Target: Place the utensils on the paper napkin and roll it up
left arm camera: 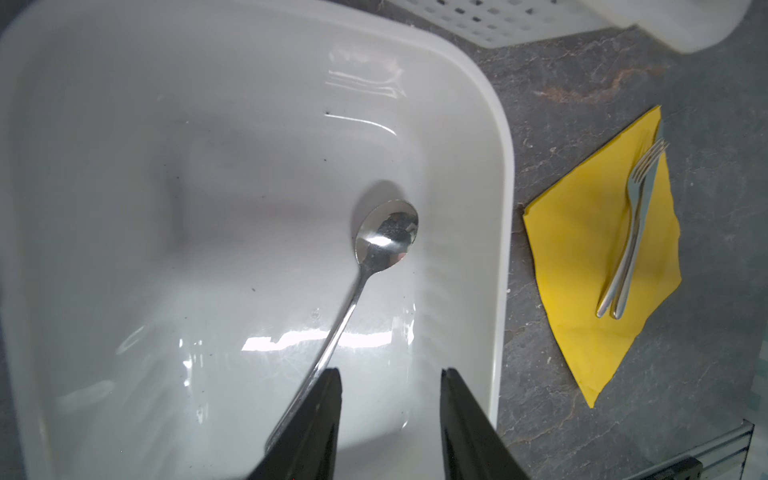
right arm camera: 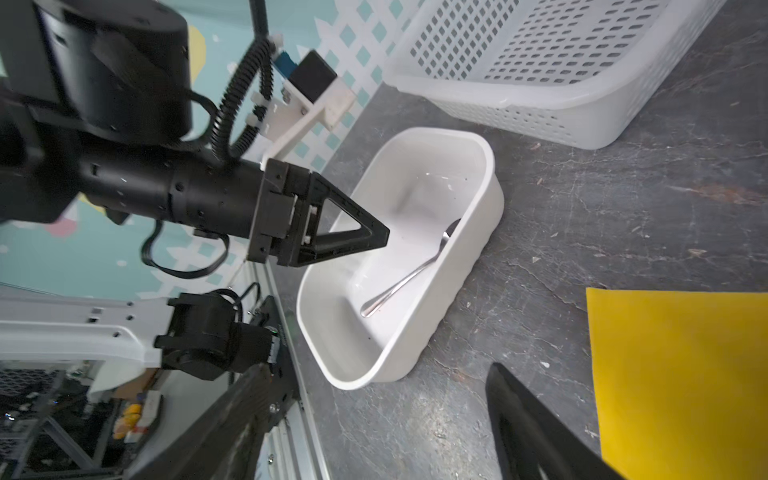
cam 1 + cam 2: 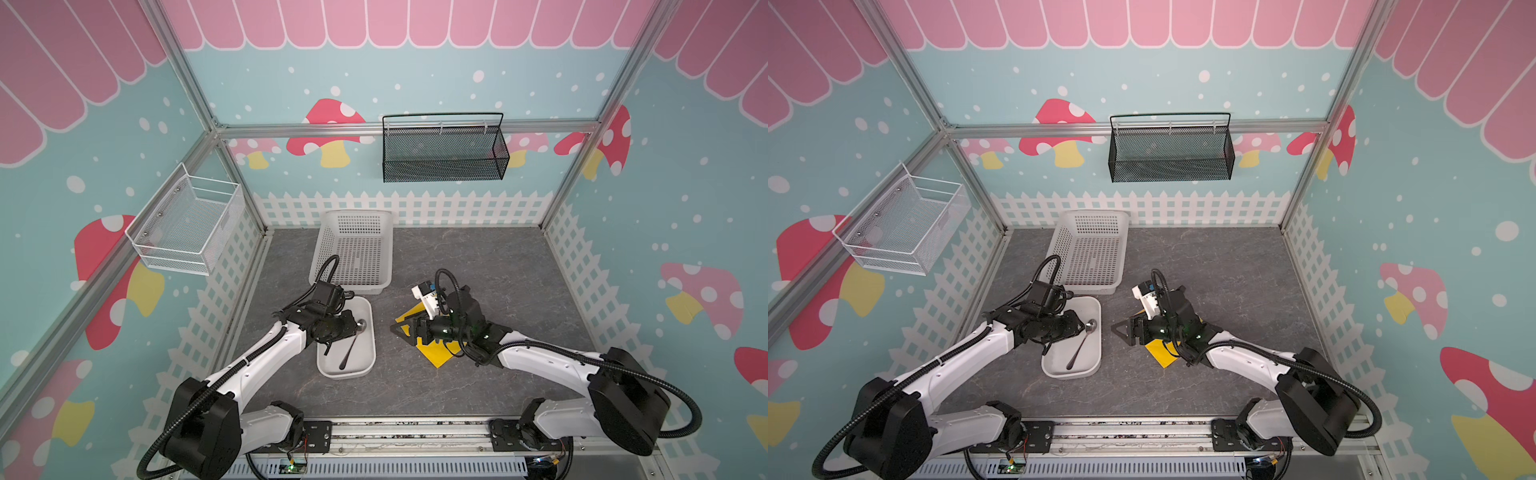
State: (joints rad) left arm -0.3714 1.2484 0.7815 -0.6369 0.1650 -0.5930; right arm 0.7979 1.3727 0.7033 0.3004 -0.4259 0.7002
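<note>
Only spoon (image 1: 386, 237) in tray (image 1: 505, 199)

On the worktop (image 3: 478, 270), the tray (image 3: 345, 375) lies left of centre, with the basket (image 3: 357, 213) just behind it. The spoon (image 1: 353, 299) lies in the tray, bowl toward the basket. The paper napkin (image 1: 582, 249) lies right of the tray, apart from it. The fork (image 1: 638, 174) and knife (image 1: 649, 199) lie on it side by side, touching. The left hand (image 1: 390, 372) hangs over the tray. The right hand (image 3: 401, 331) is between tray and napkin.
</note>
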